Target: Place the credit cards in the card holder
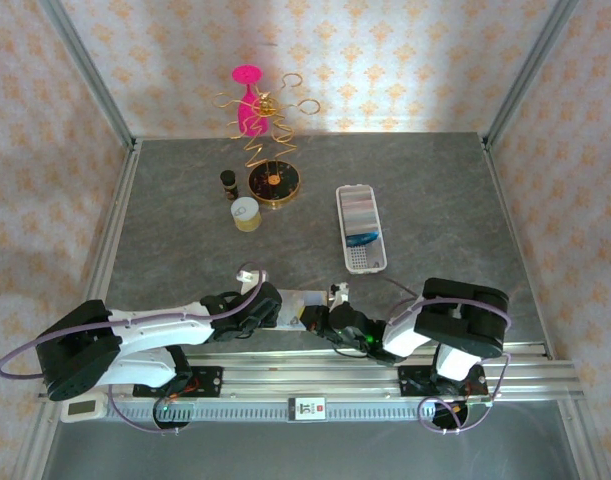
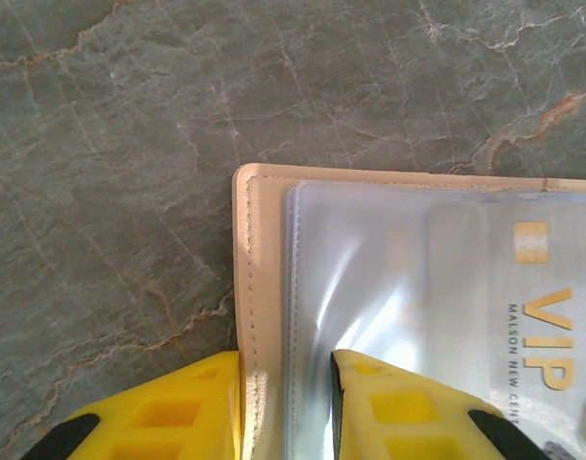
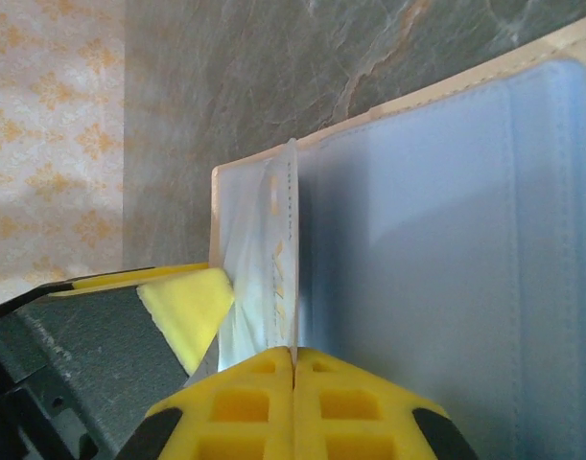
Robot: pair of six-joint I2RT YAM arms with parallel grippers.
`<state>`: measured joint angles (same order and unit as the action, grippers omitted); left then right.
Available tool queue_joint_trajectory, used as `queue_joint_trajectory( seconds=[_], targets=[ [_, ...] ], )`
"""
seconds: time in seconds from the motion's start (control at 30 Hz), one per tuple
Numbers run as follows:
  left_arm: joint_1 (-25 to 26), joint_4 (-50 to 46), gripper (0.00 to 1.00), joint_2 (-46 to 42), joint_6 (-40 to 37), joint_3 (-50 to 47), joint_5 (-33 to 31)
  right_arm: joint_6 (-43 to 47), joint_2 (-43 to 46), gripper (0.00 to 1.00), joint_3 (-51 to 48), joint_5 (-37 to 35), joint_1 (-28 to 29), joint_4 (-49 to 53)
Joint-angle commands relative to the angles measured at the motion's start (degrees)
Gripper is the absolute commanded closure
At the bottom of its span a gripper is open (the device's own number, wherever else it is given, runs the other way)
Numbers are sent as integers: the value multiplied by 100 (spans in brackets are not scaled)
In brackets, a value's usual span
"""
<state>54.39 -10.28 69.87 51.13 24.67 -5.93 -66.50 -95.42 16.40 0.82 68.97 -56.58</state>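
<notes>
The basket is a long, narrow white tray with a low rim and a dotted base. It lies flat at about 2 o'clock from the table's middle, its length running from 12 to 6 with the near end swung slightly toward 5. Two things lie inside it: a pale card [image 1: 356, 205] at the 12 o'clock end and a blue, rounded object just beside it toward 6, leaving the dotted near end bare. Another card, the pale grey VIP card [image 2: 537, 287] with gold lettering and a gold chip, lies flat under the clear sleeve [image 2: 369, 278] of the card holder, a beige wallet [image 2: 257, 268], well apart from the tray at its 7 o'clock.
</notes>
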Motion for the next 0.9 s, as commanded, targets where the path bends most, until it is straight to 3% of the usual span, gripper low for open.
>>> queue_joint_trajectory(
  seconds=[0.0,0.17,0.27,0.5,0.67,0.87],
  targets=[
    [19,-3,73,-22,149,-249,282,-56,-176,100,185,50,108,15],
    [25,137,72,-157,259,-370,371,65,-253,100,390,145,108,73],
    [21,145,71,-212,303,-416,376,277,-188,83,581,240,108,631],
    [21,267,68,-300,361,-550,437,679,749,63,589,-406,110,2303],
    [20,403,68,-282,378,-592,514,893,850,68,790,-504,110,2880],
    [19,531,68,-299,423,-664,593,1081,461,90,1164,-369,110,2988]
  ],
)
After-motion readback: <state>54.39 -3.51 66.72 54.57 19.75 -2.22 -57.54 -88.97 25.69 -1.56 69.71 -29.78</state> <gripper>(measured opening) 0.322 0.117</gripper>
